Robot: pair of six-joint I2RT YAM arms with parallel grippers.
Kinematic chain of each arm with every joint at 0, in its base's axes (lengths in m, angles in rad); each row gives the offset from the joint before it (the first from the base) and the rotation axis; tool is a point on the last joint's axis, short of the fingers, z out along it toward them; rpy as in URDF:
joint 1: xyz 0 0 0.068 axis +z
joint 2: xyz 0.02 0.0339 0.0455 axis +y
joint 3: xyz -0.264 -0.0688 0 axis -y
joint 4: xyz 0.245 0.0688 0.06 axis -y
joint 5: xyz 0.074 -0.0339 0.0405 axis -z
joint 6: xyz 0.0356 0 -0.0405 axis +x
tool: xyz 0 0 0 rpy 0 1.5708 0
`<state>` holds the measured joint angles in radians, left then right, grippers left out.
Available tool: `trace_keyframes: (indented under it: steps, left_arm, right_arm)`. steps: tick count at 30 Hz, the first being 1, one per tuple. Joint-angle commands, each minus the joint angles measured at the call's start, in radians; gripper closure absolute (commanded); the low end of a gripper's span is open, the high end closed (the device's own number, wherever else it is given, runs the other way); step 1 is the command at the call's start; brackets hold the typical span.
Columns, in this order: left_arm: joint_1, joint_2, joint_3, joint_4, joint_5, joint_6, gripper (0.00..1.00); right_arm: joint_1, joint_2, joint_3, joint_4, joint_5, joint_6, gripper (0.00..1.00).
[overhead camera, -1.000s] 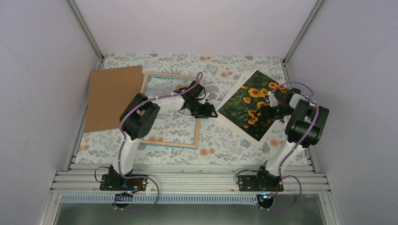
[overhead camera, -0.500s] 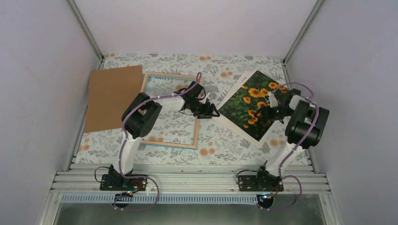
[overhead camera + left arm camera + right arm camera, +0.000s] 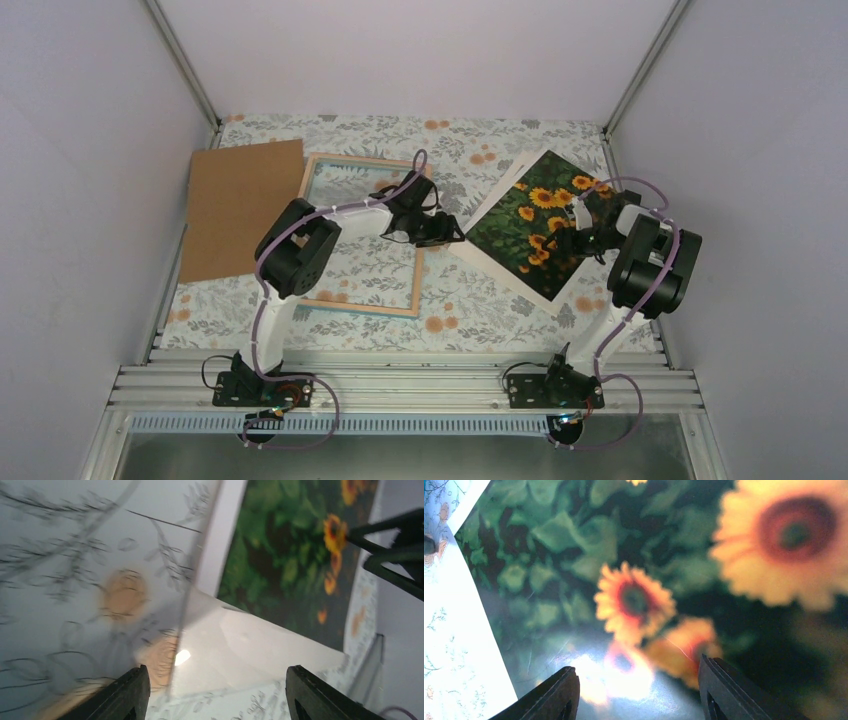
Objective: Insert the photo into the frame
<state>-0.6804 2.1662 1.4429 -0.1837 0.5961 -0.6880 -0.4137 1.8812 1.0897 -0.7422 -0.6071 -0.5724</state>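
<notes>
1. Lying at the far left, the brown board [image 3: 243, 207] is flat on the flowered tablecloth [image 3: 470, 300], just beside the frame. It is in the same place as one second ago.
2. The frame [image 3: 362, 306] lies flat with its wood-coloured side up, between the board and the photo. It has not moved.
3. The left claw [image 3: 452, 232] hangs over the right edge of the frame, near the left corner of the photo. Compared with one second ago, it has gone a little toward the far side of the table. Its fingers [image 3: 127, 695] are spread wide and hold nothing. Below them is a white corner of paper; I cannot tell if they touch it.
4. The photo [image 3: 520, 215] lies picture side up on the right part of the table, turned like a diamond and outside the frame. Its place looks unchanged.
5. The right claw [image 3: 560, 243] is low over the right part of the photo, almost where it was before. Its fingers [image 3: 559, 695] are wide apart with nothing gripped between them, and the tips seem to rest on the print.
</notes>
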Motion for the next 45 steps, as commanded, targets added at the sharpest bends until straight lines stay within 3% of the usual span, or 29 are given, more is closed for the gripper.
trace_keyframes:
  steps: [1, 14, 25, 31, 40, 45]
  left_arm:
    - [-0.008, 0.038, 0.068, -0.233, -0.186, 0.045, 0.32]
    - [-0.051, 0.147, 0.115, -0.187, -0.050, 0.052, 0.33]
    - [-0.048, 0.061, 0.030, 0.160, 0.158, -0.047, 0.35]
    - [-0.048, 0.042, 0.077, -0.058, 0.029, 0.000, 0.34]
    - [-0.050, -0.135, -0.165, -0.080, 0.003, -0.023, 0.33]
    - [-0.054, -0.154, -0.212, -0.063, 0.003, -0.066, 0.30]
  right_arm:
    - [0.001, 0.152, -0.118, -0.013, 0.358, 0.031, 0.38]
    - [0.003, 0.221, -0.097, -0.022, 0.383, 0.056, 0.39]
    - [0.007, 0.225, -0.102, -0.026, 0.380, 0.061, 0.44]
    - [0.007, 0.199, -0.080, -0.049, 0.349, 0.043, 0.43]
    - [0.076, 0.012, 0.057, -0.254, 0.155, -0.064, 0.40]
    - [0.187, -0.032, 0.017, -0.306, 0.123, -0.086, 0.40]
